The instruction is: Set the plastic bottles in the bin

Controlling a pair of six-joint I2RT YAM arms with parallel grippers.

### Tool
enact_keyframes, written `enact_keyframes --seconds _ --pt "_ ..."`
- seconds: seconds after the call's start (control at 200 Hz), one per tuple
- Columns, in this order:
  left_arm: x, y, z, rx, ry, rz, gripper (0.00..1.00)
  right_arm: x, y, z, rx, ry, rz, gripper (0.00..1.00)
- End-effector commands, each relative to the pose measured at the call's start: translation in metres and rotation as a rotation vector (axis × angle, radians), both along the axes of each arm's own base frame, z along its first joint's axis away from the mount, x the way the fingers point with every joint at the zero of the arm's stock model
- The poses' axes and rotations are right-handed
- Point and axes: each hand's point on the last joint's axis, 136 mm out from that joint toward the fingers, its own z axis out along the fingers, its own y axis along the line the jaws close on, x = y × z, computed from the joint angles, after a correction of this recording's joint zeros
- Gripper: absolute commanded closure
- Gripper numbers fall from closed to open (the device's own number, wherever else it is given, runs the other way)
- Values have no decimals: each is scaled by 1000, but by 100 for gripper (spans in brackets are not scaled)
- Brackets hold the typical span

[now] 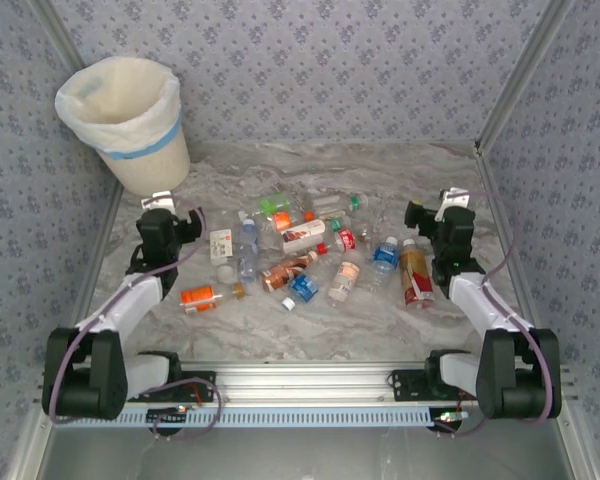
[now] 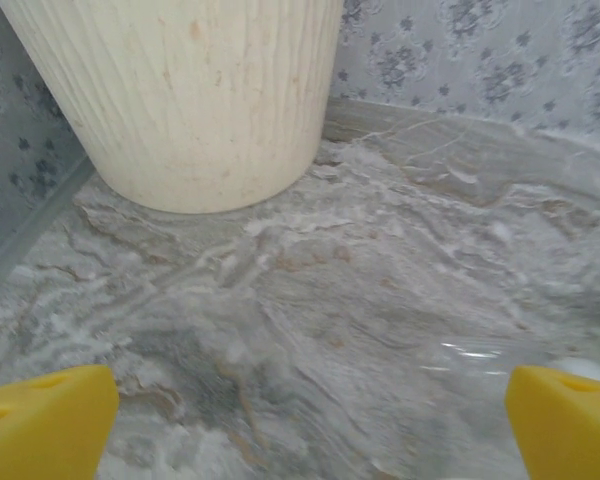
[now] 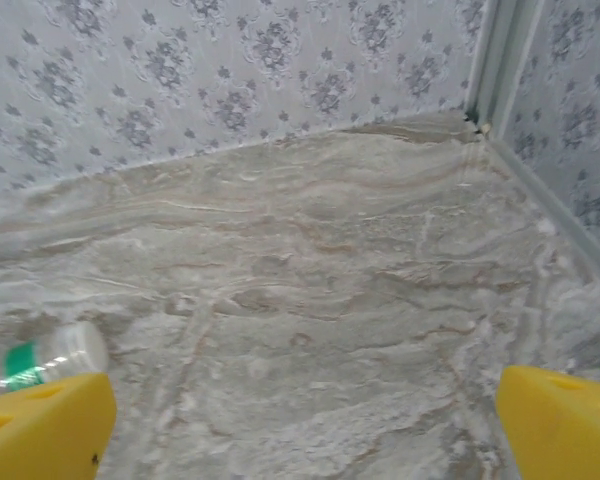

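**Top external view: bottles loose on the desk, both hands open and empty**

The top external view shows the plastic bottles (image 1: pixel 305 236) lying in a loose heap in the middle of the marbled desk (image 1: pixel 380 325), between the two arms. None of them is in the bin (image 1: pixel 152 165). Most are clear and lie on their sides, some of them crushed. An orange-labelled bottle (image 1: pixel 197 296) lies apart at the heap's left edge, close to the left arm. A yellow-and-red bottle (image 1: pixel 415 276) lies at the right edge, just beside the right arm.

The bin stands upright in the far left corner against the patterned walls. It is lined with a white bag (image 1: pixel 115 95) and has a light blue band (image 1: pixel 145 148) around it.

The left hand (image 1: pixel 163 203) is raised over the desk, just in front of the bin and left of the heap. In the left wrist view its yellow fingers (image 2: pixel 40 425) stand wide apart with only bare desk between them. The bin's ribbed cream wall rises close ahead. A faint clear bottle (image 2: pixel 495 352) lies near the finger at that picture's right edge.

The right hand (image 1: pixel 450 202) is at the heap's right side, pointing at the far wall. In the right wrist view its jaws are also spread wide and hold nothing. A clear bottle with a green band (image 3: pixel 45 360) lies just beside the finger at that picture's left edge.
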Motion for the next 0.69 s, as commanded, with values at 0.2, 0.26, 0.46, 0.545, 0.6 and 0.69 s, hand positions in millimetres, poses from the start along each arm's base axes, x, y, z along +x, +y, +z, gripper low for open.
enact_keyframes --seconds 0.2,0.26,0.46,0.545,0.6,0.69 --pt "-52 -59 -9 -406 201 -71 0 -80 -2 -67 208 597 -176 0" --pt "-60 -57 -14 -437 240 -43 0 -97 3 -73 202 695 -149 0" --pt "-71 -51 -20 -470 298 22 0 -136 25 -95 227 915 -34 0" --pt "-71 -53 -20 -476 324 19 1 -147 24 -102 223 971 -47 0" --pt "-71 -56 -19 -482 333 7 1 -151 21 -107 214 997 -67 2" --pt "-70 -59 -18 -490 336 -8 0 -152 23 -117 220 1020 -62 7"
